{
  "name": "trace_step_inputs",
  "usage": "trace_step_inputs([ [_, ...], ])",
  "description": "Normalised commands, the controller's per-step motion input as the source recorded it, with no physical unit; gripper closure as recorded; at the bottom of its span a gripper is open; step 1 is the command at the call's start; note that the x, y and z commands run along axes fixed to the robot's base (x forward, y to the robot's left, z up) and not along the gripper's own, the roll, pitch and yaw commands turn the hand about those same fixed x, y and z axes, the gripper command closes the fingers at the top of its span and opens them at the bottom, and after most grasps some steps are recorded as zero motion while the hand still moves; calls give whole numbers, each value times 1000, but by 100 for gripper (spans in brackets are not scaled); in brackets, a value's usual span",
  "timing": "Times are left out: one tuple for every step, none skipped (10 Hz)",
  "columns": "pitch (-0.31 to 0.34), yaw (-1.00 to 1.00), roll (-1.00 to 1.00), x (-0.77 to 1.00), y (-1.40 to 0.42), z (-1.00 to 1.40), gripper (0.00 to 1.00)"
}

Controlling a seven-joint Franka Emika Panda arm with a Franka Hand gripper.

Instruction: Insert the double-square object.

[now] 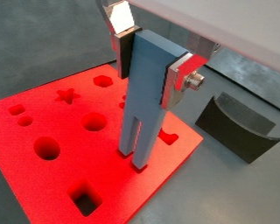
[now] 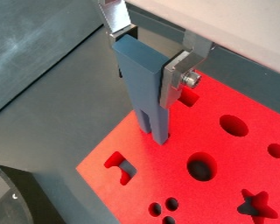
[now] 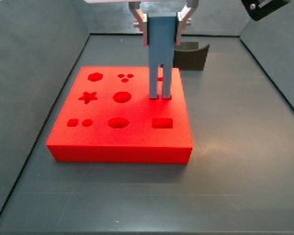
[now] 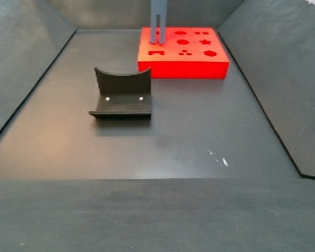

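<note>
Gripper [image 1: 150, 54] clamped on the wide upper body of the double-square object [image 1: 143, 96], one silver finger [image 1: 181, 80] pressed flat against each narrow side; same grasp seen in a wrist view from the opposite side [image 2: 149, 54]. Object [image 2: 147, 92] upright, long axis vertical, the two thin square prongs pointing straight down from below the fingers toward the red board [image 1: 38, 179]. In a side view, object [image 3: 162, 57] hanging from the gripper [image 3: 163, 13] with prong tips at or just above the board's [image 3: 113, 147] top face near its far right part; impossible to tell whether the tips touch or enter a hole. In a side view from farther off, object [image 4: 157, 22] a slim vertical strip over the board's [image 4: 187, 65] left edge.

Board holes — round, star, hexagon, square, small paired ones — all showing open, nothing seated in them.

Dark curved-top holder block [image 4: 121, 94] well apart from the fingers, on the grey floor [image 4: 173, 138], its cradle empty; also seen beyond the board [image 1: 238, 124] and [image 3: 193, 55].
</note>
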Motion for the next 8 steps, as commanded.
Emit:
trace_step_inputs([
  [0, 0, 0, 0, -74, -211, 100],
  [0, 0, 0, 20, -49, -134, 100],
  [4, 0, 0, 14, -6, 0, 100],
  [53, -29, -60, 94, -89, -51, 100],
  [27, -34, -10, 91, -71, 0, 100],
  [0, -29, 0, 34, 0, 0, 100],
  [0, -14, 0, 23, 0, 0, 100],
  [6, -6, 0, 83, 0, -74, 100],
])
